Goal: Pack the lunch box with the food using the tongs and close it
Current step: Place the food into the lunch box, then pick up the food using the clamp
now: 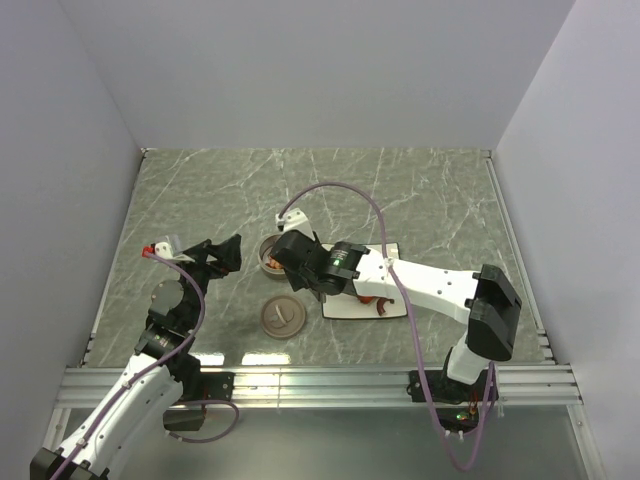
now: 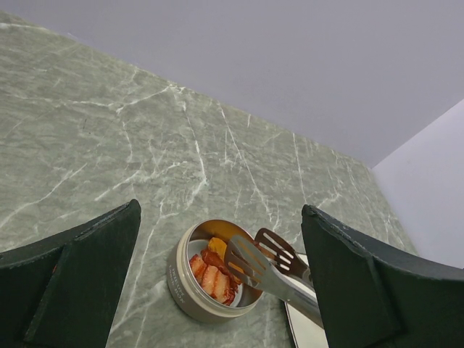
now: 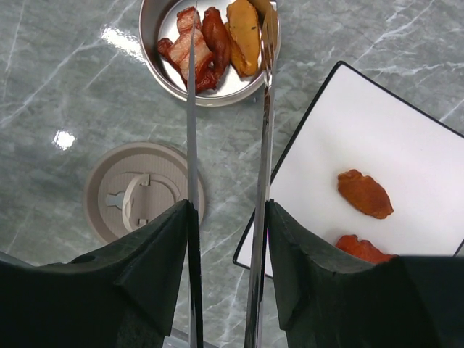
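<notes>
- Tongs (image 3: 266, 130) of thin bright metal sat in the right tool (image 3: 227, 225). Its jaws, partway closed, pressed the two arms from outside. The tong tips stood apart over the lunch box (image 3: 206, 99), with nothing pinched between them.
- Lunch box: a small round tin, uncovered, on the surface just off one corner of a white plate (image 3: 377, 123). It held three or four pieces of food (image 3: 243, 32).
- Three more pieces lay on the plate. They looked light, glossy and probably slippery, so I judged each best squeezed gently across its thick middle.
- Tongs seemed springy and slick, and likely to twist in the grip.
- Lid (image 3: 141, 199) lay flat with its handle up, near the tin and just beside the plate. The small centre handle looked like the place to take hold.
- Left tool (image 2: 221, 214) hung wide open and empty near the tin, on the side away from the plate, and was possibly in the way. The plate's dark rim could also catch the tong tips.
</notes>
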